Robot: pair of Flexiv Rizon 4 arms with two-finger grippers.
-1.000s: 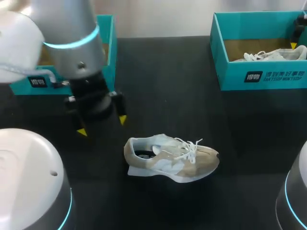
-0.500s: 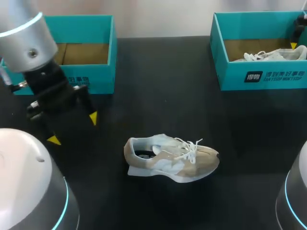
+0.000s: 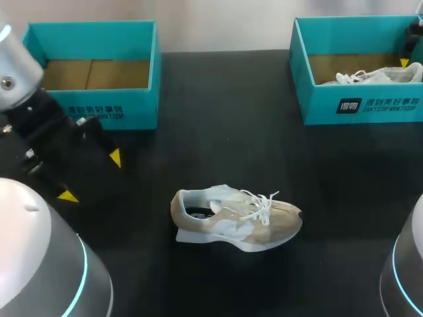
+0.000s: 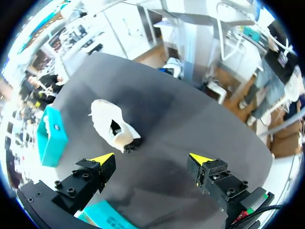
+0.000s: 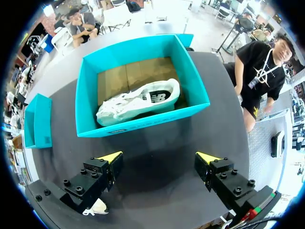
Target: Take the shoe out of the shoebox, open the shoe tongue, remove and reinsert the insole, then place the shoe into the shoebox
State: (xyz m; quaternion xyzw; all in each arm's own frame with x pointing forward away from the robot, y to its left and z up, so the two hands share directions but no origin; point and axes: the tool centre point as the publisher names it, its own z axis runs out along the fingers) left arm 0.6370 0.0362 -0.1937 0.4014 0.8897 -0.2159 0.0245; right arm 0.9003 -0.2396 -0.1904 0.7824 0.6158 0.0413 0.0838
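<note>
One boxed shoe (image 5: 138,102) — whole, right wrist

From my head camera I see a black, matte tabletop (image 3: 231,99) across nearly the whole view. Through the wrist cameras it looks dark grey under bright, even light, with softer, darker shadow patches lying on its surface.

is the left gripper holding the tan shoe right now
No, the left gripper hangs open and empty, apart from the tan shoe, which lies on the black table.
</note>
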